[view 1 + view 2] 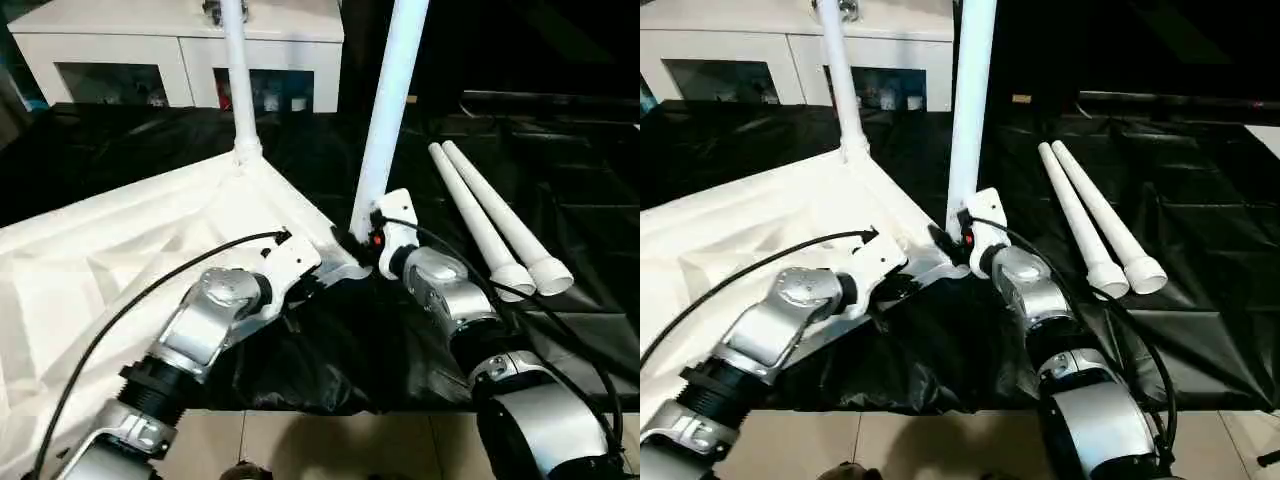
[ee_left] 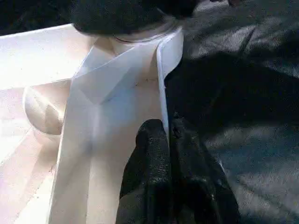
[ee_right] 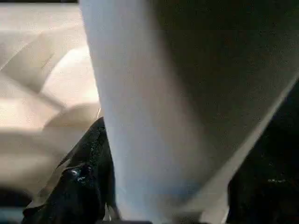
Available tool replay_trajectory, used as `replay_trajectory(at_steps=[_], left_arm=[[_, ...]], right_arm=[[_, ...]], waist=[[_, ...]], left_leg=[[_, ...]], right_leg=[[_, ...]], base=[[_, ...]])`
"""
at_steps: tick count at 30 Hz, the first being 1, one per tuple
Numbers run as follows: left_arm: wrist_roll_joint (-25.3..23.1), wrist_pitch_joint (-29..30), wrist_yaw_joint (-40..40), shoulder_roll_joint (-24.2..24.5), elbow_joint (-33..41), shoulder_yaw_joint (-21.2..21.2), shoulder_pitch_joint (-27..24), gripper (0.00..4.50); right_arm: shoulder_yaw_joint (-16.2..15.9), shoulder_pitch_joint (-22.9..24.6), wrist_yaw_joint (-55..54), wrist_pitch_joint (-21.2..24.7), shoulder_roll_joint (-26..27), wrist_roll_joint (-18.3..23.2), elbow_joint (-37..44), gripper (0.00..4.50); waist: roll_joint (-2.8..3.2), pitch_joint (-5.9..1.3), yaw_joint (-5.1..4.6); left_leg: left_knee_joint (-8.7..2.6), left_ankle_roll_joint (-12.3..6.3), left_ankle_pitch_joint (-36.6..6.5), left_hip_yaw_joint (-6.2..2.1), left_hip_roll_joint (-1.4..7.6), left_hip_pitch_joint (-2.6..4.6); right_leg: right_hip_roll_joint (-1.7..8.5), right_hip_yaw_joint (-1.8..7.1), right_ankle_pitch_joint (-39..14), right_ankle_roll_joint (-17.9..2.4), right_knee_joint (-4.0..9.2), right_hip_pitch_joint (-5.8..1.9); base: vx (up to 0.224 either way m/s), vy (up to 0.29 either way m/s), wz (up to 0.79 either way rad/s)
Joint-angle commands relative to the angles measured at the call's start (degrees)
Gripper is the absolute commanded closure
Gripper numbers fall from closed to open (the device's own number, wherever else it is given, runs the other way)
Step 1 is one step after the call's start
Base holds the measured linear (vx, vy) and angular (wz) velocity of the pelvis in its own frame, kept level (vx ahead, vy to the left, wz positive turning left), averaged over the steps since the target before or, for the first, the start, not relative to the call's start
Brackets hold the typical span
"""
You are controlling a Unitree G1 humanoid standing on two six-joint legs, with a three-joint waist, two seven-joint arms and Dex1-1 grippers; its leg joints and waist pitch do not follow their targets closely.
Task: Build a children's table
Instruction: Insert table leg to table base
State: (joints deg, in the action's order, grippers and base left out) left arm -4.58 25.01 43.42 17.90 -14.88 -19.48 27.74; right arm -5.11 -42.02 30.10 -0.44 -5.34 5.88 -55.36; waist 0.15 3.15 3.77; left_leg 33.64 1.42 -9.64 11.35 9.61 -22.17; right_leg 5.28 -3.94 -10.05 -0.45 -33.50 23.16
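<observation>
White plastic, smooth and ribbed, made up the children's table point(image 1: 150, 250), which lay upside down on the black-draped surface point(image 1: 560, 200) beside both hands. The left hand point(image 2: 170, 140), fingers together, pressed the rim at the near corner. Just beyond it, the right hand point(image 3: 163, 186) stood with fingers apart around a round tapered leg point(image 1: 390, 110) at that corner's socket, judged mid-fitting. Next came seating it. Farther off, two spare legs point(image 1: 495, 215) lay loose.

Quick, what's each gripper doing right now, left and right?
Left gripper: shut, jaws pinching the tabletop's rim.
Right gripper: jaws on either side of the upright leg; a firm hold cannot be told.
</observation>
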Motion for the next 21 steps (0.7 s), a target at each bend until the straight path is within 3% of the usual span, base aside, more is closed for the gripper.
replay_trajectory(at_steps=[1,3,8,11,13,15,17,20,21], left_arm=[[1.57,-4.95,4.50,0.80,2.64,-1.35,0.76,4.50],[2.90,-6.25,6.88,1.61,2.87,-0.87,0.37,4.50],[4.94,-9.75,11.42,3.67,2.26,-0.05,0.09,4.50],[5.79,-12.46,14.45,5.15,1.06,0.07,-0.14,4.50],[6.47,-13.05,16.66,6.01,1.09,-0.12,-0.55,4.50],[6.83,-13.84,18.65,6.95,1.24,-0.58,-0.87,4.50],[7.02,-13.89,19.40,7.25,1.37,-0.76,-0.99,4.50],[7.62,-14.50,22.43,8.43,1.68,-1.51,-1.35,4.50],[7.63,-14.54,22.51,8.47,1.68,-1.53,-1.36,4.50]], right_arm=[[-1.60,1.25,5.99,0.37,-1.90,-0.70,1.50,1.36],[-2.44,2.44,11.03,0.16,-3.55,-0.17,4.44,1.36],[-4.76,5.50,21.78,0.86,-7.66,1.01,11.14,1.36],[-6.41,7.92,28.93,2.22,-11.05,2.48,16.50,1.36],[-7.10,9.00,31.75,3.39,-12.48,3.26,19.06,1.36],[-8.36,10.24,35.07,4.49,-13.95,3.59,21.62,1.36],[-8.89,10.64,36.02,4.77,-14.40,3.50,22.36,1.36],[-10.49,12.06,39.01,5.74,-15.73,2.56,24.83,1.36],[-10.54,12.10,39.10,5.77,-15.77,2.53,24.91,1.61]], waist=[[0.73,-3.46,0.33],[0.66,-3.64,0.77],[0.69,-4.17,1.77],[0.51,-4.48,2.77],[0.36,-4.52,3.07],[0.54,-4.31,3.16],[0.57,-3.92,3.03],[0.66,-3.72,2.88],[0.61,-3.63,2.81]], left_leg=[[-5.30,2.89,-26.02,-2.29,3.76,1.90],[-5.12,1.71,-23.62,-2.03,3.76,1.80],[-4.45,-0.45,-15.33,-1.44,3.91,1.68],[-3.49,-4.10,-7.62,-1.06,3.74,1.22],[-3.40,-4.88,-7.59,-1.09,3.78,1.09],[-3.59,-4.29,-9.67,-1.17,3.99,1.18],[-4.05,-2.38,-13.80,-1.29,4.13,1.20],[-4.41,-0.23,-17.78,-1.46,4.19,1.51],[-4.54,0.39,-18.82,-1.54,4.16,1.51]], right_leg=[[3.99,2.78,-18.35,-10.42,4.25,-1.26],[3.80,2.74,-15.88,-10.68,3.99,-1.63],[3.38,2.67,-5.09,-13.93,2.47,-2.12],[3.22,2.50,3.90,-15.58,1.39,-2.55],[3.48,2.46,2.43,-15.68,1.38,-2.68],[3.44,2.42,-1.74,-15.31,1.82,-2.40],[3.59,2.54,-8.18,-14.46,2.37,-2.19],[3.54,2.61,-13.25,-13.25,2.83,-1.89],[3.60,2.68,-14.71,-12.73,3.03,-1.90]], base=[[0.000,0.000,0.00],[0.000,0.000,0.00],[0.056,-0.016,0.05],[0.018,-0.004,0.01],[0.000,0.000,0.00],[0.000,0.000,0.00],[0.000,0.000,0.00],[0.000,0.000,0.00],[0.000,0.000,0.00]])
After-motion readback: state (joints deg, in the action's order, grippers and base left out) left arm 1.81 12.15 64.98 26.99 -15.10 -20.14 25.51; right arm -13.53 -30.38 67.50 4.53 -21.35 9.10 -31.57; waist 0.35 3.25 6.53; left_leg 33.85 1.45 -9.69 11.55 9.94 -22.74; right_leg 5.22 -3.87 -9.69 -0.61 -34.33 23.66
